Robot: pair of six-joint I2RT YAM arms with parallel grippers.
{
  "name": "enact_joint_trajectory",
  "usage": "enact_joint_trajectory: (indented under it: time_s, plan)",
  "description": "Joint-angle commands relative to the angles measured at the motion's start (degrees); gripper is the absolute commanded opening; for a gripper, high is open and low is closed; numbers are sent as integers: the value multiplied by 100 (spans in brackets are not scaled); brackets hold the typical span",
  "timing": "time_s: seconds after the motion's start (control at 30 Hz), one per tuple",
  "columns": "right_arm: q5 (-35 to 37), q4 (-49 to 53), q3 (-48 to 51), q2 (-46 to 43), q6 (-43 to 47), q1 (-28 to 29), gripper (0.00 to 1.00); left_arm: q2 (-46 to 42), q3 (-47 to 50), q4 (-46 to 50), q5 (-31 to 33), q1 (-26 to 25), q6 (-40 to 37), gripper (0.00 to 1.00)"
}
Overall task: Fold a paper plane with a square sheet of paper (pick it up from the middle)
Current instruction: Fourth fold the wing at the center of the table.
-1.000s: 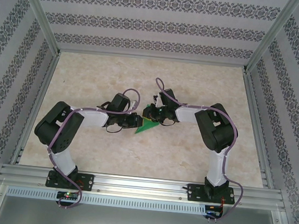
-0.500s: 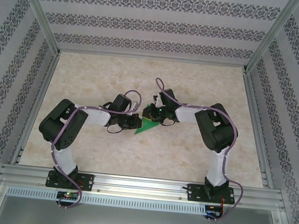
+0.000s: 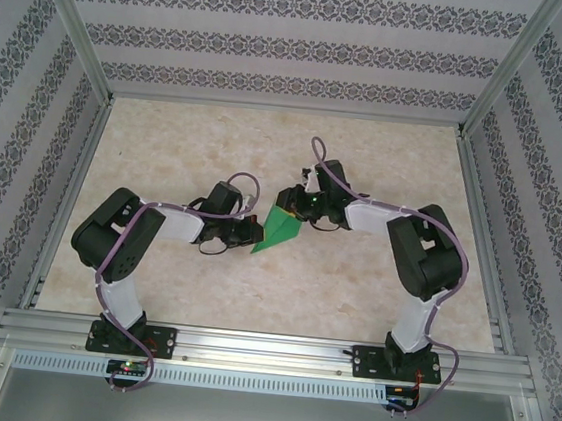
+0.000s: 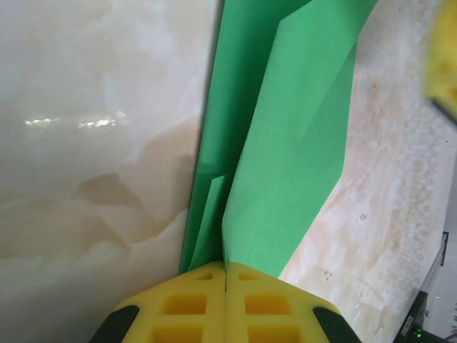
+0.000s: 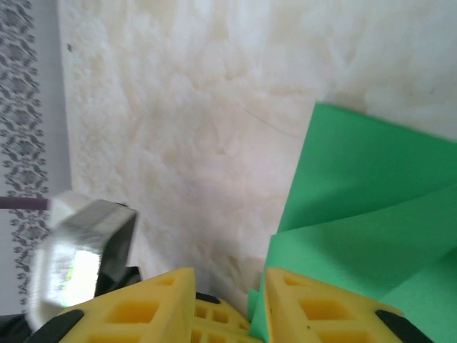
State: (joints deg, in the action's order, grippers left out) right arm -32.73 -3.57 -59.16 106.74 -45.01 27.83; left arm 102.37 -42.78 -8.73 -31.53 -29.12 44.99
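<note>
A: Starting at the near edge, what do you see?
B: An aluminium rail running left to right, with the two arm bases bolted to it. Beyond it lies the table, a glossy cream surface with a marbled look and a glare patch in the left wrist view.
A: And the paper?
B: The paper plane is over the middle of the table between the arms, bright green, folded to a point that aims near and left.
A: Who has it?
B: The left gripper does: its yellow fingers are pressed together on the paper's left side. The right gripper stands at the paper's far right side with its fingers parted. The paper lies close beside one finger, though whether it touches I can't tell.
A: And the room?
B: Walls of grey-and-white striped floral wallpaper close the left, right and far sides, with metal posts rising at the far corners.
</note>
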Motion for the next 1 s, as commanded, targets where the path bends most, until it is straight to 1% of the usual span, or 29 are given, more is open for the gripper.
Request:
enact_joint_trajectory:
  time_s: [0.0,0.23,0.4,0.63,0.77,0.83,0.87,0.93,0.97]
  plan:
    - [-91,93,-9,-101,252,72,30,0,193,-217,-25,116,339,0]
    - [-137,123,-255,329,241,331,24,-38,218,-195,-13,187,397,0]
    - [-260,26,-552,703,154,363,19,-4,161,-118,-63,184,336,0]
    - [-293,-224,-599,1229,34,336,13,46,125,-52,-46,183,314,0]
    - [-43,213,-693,1432,169,337,11,-38,146,-26,-18,187,242,0]
    - [104,352,-647,1453,238,337,10,-119,89,152,13,187,139,0]
    - [167,468,-644,1470,274,341,10,-167,61,250,52,183,88,1]
    - [227,585,-623,1468,374,347,10,-297,39,389,88,187,11,9]
    - [239,611,-610,1465,399,362,10,-364,19,458,114,188,-26,12]
